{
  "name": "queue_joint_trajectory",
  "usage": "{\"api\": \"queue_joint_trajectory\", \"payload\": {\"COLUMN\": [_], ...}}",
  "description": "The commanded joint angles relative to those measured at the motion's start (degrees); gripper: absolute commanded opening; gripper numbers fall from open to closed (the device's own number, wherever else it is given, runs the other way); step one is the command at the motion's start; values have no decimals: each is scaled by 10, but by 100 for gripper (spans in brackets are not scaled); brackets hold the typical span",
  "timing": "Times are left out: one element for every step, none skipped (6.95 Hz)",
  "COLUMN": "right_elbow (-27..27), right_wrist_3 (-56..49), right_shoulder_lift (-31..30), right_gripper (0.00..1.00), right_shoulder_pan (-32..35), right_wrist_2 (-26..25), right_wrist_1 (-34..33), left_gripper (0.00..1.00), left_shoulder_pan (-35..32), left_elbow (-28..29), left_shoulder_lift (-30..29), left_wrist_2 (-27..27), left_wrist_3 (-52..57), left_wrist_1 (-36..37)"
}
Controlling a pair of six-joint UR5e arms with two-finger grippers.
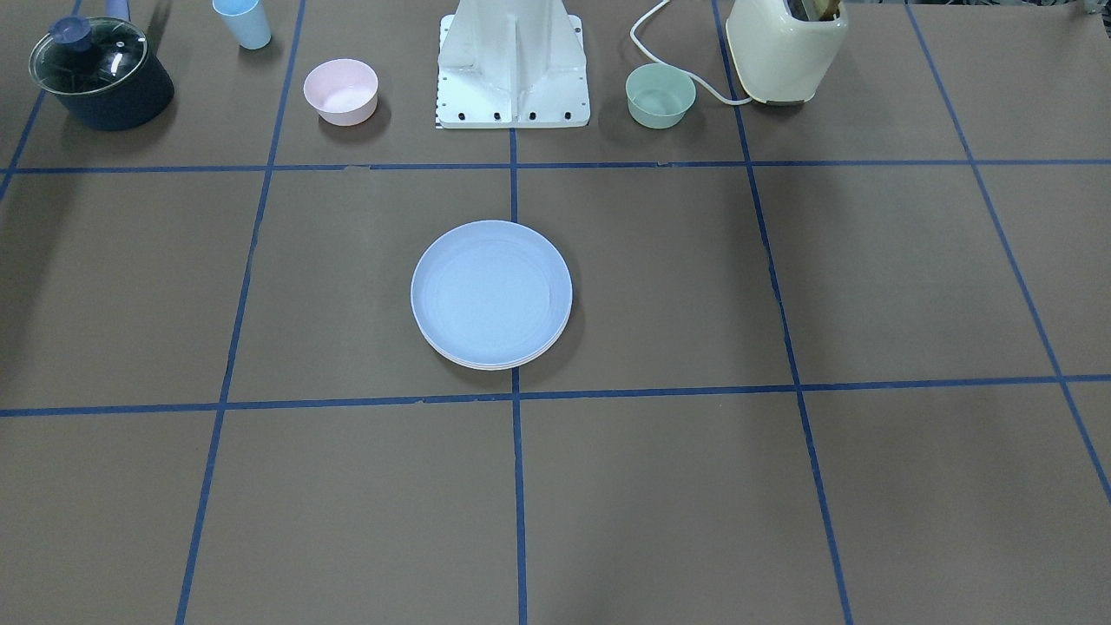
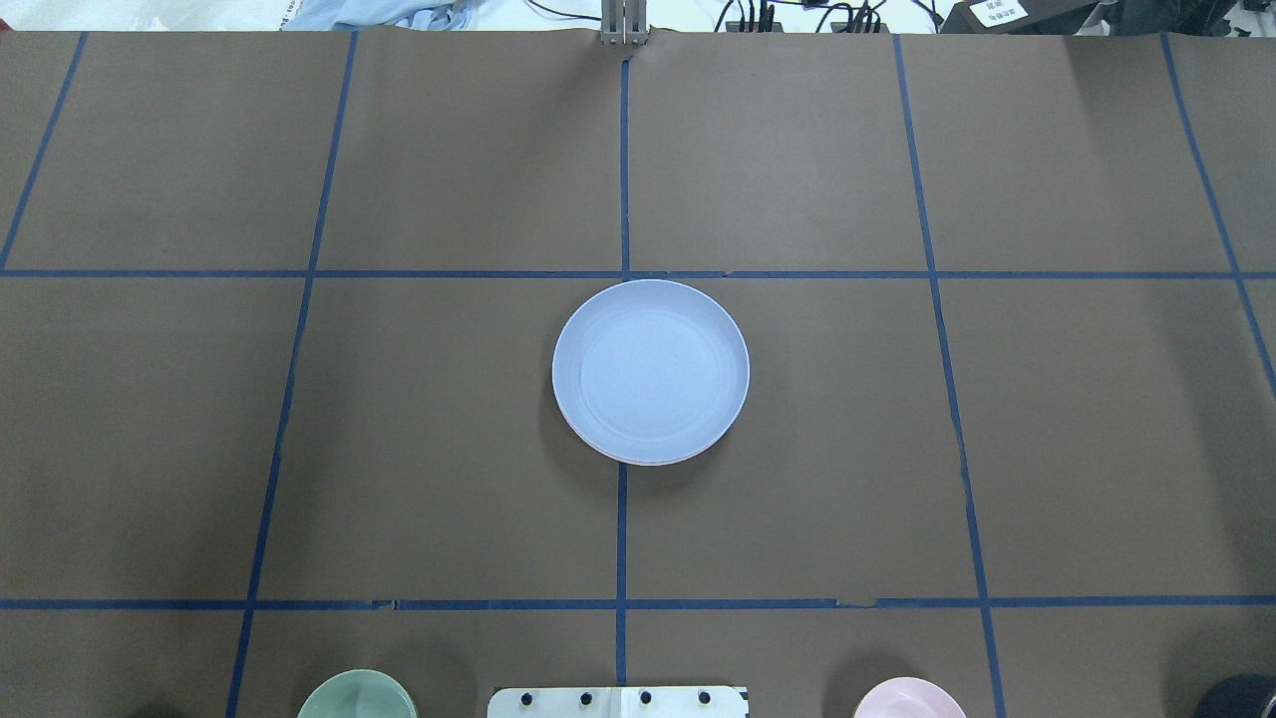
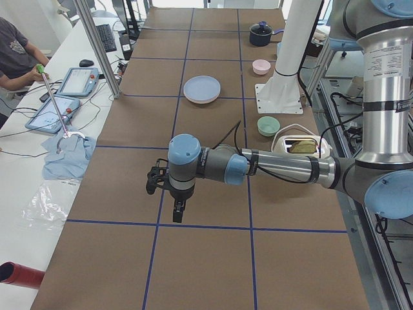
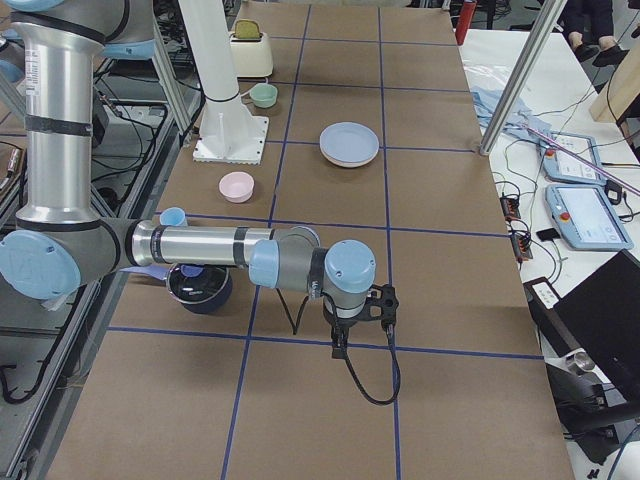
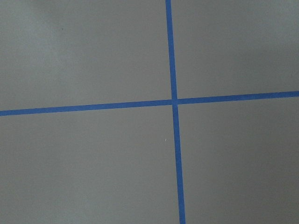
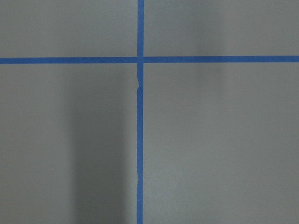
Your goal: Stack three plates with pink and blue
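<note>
Plates [image 2: 650, 371] sit stacked on the tabletop [image 2: 399, 449], blue on top, pink rim showing beneath; I judge the stacking done. Left gripper [image 3: 178, 208] and right gripper [image 4: 338, 345] hang well apart from them; both are wide open and hold nothing.

1. Under the blue plate [image 1: 490, 291], the lower plates [image 1: 499, 367] show only as thin rims at the stack's six-o'clock edge; their colours barely register.
2. The overhead view's six-o'clock edge crops the mint bowl [image 2: 356, 695], the pink bowl [image 2: 909, 698] and the robot's base plate [image 2: 618, 702]; a dark pot [image 2: 1241, 695] is clipped at five o'clock.
3. The left gripper [image 3: 177, 208] and right gripper [image 4: 339, 345] appear only in the side views, small, their jaws wide open.
4. The front-facing view's twelve-o'clock edge cuts off the tops of the toaster [image 1: 785, 52] and blue cup [image 1: 245, 24].
5. Both wrist cameras show only the desk [image 5: 93, 163], no jaws.
</note>
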Motion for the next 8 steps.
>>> {"api": "queue_joint_trajectory", "payload": {"right_elbow": [3, 3, 3, 3, 3, 3, 3, 3], "right_wrist_3": [0, 0, 0, 0, 0, 0, 0, 0], "right_shoulder_lift": [3, 3, 3, 5, 7, 7, 7, 7], "right_gripper": [100, 100, 100, 100, 100, 100, 100, 100], "right_shoulder_pan": [0, 0, 0, 0, 0, 0, 0, 0], "right_wrist_2": [0, 0, 0, 0, 0, 0, 0, 0], "right_wrist_1": [0, 0, 0, 0, 0, 0, 0, 0], "left_gripper": [100, 100, 100, 100, 100, 100, 100, 100], "left_shoulder_pan": [0, 0, 0, 0, 0, 0, 0, 0], "left_elbow": [0, 0, 2, 24, 38, 42, 44, 43], "left_shoulder_lift": [-1, -1, 1, 1, -2, -2, -2, -2], "left_wrist_2": [0, 0, 1, -2, -2, -2, -2, -2], "left_wrist_3": [0, 0, 1, 6, 6, 6, 6, 6], "left_wrist_1": [-1, -1, -1, -2, -13, -16, -16, -16]}}
